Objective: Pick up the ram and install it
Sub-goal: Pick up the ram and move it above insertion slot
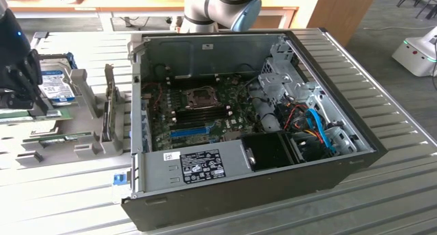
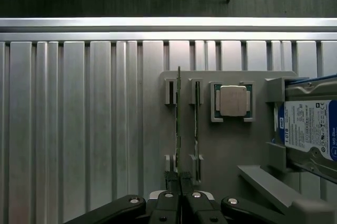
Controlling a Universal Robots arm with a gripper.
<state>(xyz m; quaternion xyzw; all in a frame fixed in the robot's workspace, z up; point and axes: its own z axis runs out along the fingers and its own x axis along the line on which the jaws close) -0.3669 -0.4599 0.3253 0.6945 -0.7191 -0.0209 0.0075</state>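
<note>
Closest to your wrist camera, the gripper (image 2: 178,182) has its black fingers (image 2: 170,181) drawn in until just a thin slit separates them. The near end of the ram (image 2: 179,119) runs straight into that slit, so the jaws are pinching the stick by its edge. The ram hangs on edge above the grey holder (image 2: 221,150), with a second memory stick (image 2: 197,124) in the slot just beside it. Beyond that stick sits a CPU (image 2: 233,100) in its own recess, and then a hard drive (image 2: 310,129) with a blue label.

Only your exterior view takes in the open computer case (image 1: 239,194), which fills the middle of the frame. Its motherboard (image 1: 204,112) is exposed, with a blue slot (image 1: 189,131) near the frame's centre. That view puts the gripper as a dark mass at the upper left, over the holder and well apart from the case. Both views show you the slatted metal table (image 2: 79,129) under everything.
</note>
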